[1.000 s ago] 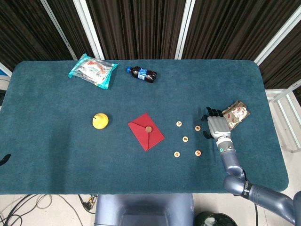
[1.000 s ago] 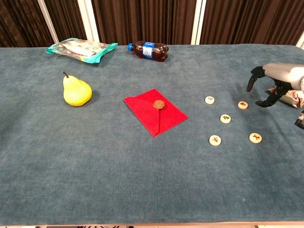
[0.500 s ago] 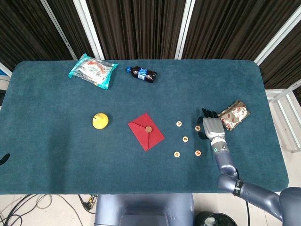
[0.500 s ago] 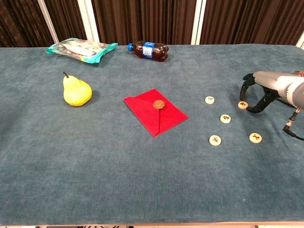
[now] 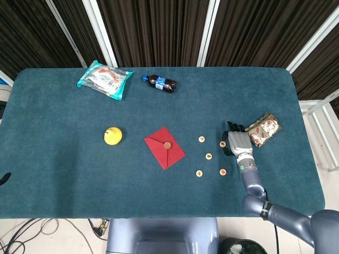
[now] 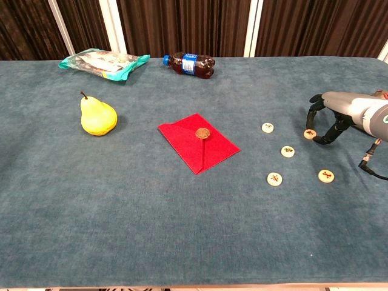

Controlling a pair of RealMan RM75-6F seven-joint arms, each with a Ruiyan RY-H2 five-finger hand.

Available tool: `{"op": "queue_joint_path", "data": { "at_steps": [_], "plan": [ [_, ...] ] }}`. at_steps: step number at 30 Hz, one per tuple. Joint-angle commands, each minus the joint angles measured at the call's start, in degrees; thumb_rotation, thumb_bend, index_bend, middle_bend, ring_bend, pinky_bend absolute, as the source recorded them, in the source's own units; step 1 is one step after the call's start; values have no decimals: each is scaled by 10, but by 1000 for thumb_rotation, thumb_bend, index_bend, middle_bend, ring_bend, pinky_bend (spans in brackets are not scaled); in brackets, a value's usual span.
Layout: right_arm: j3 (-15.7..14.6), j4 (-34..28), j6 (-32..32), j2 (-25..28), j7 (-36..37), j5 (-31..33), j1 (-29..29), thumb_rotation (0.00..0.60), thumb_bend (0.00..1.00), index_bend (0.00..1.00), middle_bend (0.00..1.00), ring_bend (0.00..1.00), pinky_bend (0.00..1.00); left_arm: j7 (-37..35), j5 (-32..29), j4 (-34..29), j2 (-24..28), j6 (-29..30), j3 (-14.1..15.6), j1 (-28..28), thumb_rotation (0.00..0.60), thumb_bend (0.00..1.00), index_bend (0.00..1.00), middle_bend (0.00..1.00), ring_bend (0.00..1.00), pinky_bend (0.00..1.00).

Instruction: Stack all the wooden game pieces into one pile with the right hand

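Observation:
Several round wooden game pieces lie flat and apart on the teal cloth, right of centre. One piece (image 5: 201,139) (image 6: 267,127) is nearest the envelope, another (image 5: 208,156) (image 6: 287,151) sits mid-group, and two (image 6: 274,179) (image 6: 327,176) lie nearer the front. My right hand (image 5: 235,142) (image 6: 330,115) arches over the back right piece (image 5: 223,143) (image 6: 310,134). Its fingertips come down on either side of that piece. The piece rests on the cloth, and no lift shows. The left hand is out of both views but for a fingertip at the head view's left edge.
A red envelope (image 6: 199,141) lies left of the pieces. A yellow pear (image 6: 97,116) stands further left. A cola bottle (image 6: 189,65) and a snack bag (image 6: 104,62) lie at the back. A gold wrapper (image 5: 265,128) sits just right of the hand, near the table's right edge.
Over the last second my right hand moved left and came down around the back right piece. It has barely shifted in the last half second. The pieces have not moved.

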Motion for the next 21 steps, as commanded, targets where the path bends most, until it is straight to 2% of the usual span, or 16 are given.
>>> {"op": "queue_joint_path", "data": {
  "at_steps": [1, 21],
  "plan": [
    [1, 4, -1, -3, -2, 3, 2, 600, 417, 455, 0, 0, 17, 0, 0, 0, 0, 0, 0, 0, 600, 145, 79, 5, 0, 0],
    [2, 11, -1, -8, -5, 6, 5, 600, 416, 529, 0, 0, 17, -8, -1, -2, 1, -3, -1, 0, 600, 145, 79, 5, 0, 0]
  ]
}}
